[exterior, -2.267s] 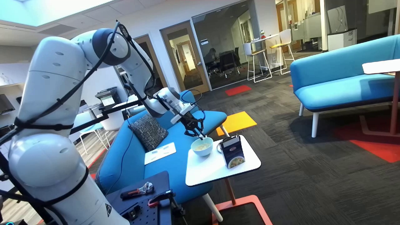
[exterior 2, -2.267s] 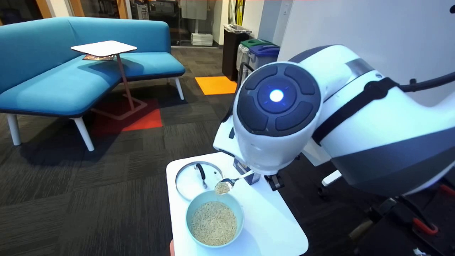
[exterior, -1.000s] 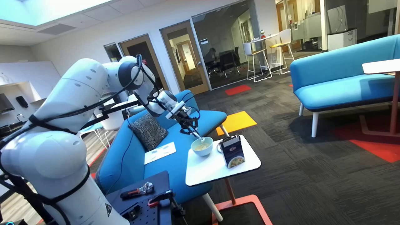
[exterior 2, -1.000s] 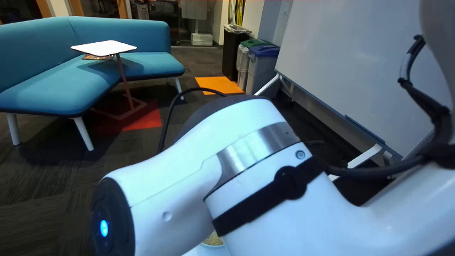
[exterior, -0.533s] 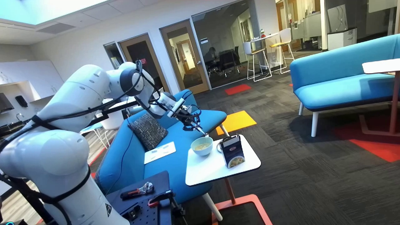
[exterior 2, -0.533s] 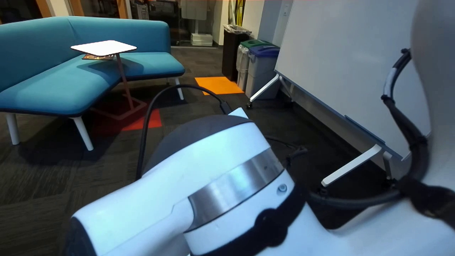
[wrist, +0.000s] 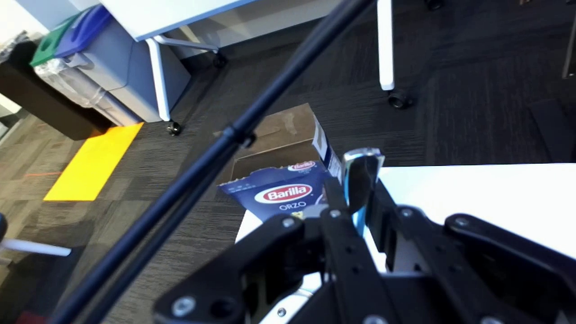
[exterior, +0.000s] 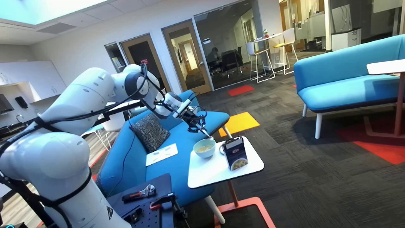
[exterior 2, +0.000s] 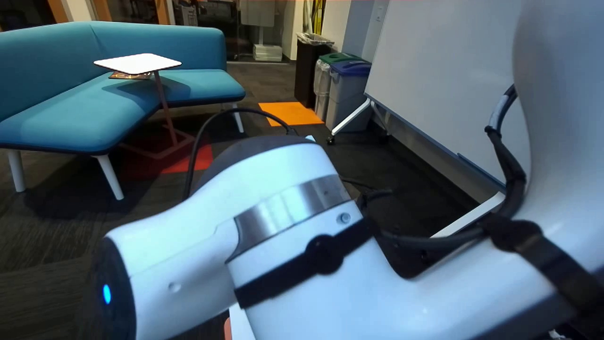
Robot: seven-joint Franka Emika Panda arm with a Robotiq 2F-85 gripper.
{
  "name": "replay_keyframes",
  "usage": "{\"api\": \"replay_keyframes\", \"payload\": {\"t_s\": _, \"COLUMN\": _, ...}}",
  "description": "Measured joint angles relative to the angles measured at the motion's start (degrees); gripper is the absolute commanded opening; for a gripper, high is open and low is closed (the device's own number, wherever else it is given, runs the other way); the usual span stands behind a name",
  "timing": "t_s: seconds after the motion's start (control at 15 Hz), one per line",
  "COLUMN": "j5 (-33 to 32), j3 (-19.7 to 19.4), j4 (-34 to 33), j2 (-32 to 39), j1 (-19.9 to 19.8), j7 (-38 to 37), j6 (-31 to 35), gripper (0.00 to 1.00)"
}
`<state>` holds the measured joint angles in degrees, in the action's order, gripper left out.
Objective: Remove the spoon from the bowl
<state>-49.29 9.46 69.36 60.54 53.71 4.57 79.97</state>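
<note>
1. Counter (exterior: pixel 218 175) bears the Barilla box (exterior: pixel 238 152) on the right and the bowl (exterior: pixel 204 155), unmoved, on the left.
2. Shiny spoon (wrist: pixel 362 180): its end, over the bowl's inside a second ago, now shows by the far rim, further right; contact unclear.
3. Narrowed tool (wrist: pixel 359 194), holding the spoon.

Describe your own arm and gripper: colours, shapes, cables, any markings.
The arm is glossy white and rounded, with dark grey sections. A black cable runs along it, and black straps wrap around it. A blue light glows on a dark cap; a small dark marking low down is unreadable. The gripper is black, with slim fingers and silver screws.
</note>
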Motion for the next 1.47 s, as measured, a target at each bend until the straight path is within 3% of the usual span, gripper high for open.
{"api": "replay_keyframes", "payload": {"t_s": 0.2, "j5": 5.41, "j3": 1.58, "j4": 1.82, "j2": -1.66, "j1": -5.24, "j7": 0.00, "j6": 3.14, "gripper": 0.04}}
{"api": "replay_keyframes", "payload": {"t_s": 0.53, "j5": 14.29, "j3": 4.90, "j4": 14.07, "j2": -8.02, "j1": -16.30, "j7": -2.55, "j6": 16.14, "gripper": 0.04}}
{"api": "replay_keyframes", "payload": {"t_s": 1.0, "j5": 25.49, "j3": 4.95, "j4": 34.14, "j2": -15.57, "j1": -25.71, "j7": -9.48, "j6": 42.48, "gripper": 0.04}}
{"api": "replay_keyframes", "payload": {"t_s": 1.47, "j5": 33.42, "j3": 3.30, "j4": 56.03, "j2": -23.18, "j1": -29.73, "j7": -17.53, "j6": 72.65, "gripper": 0.04}}
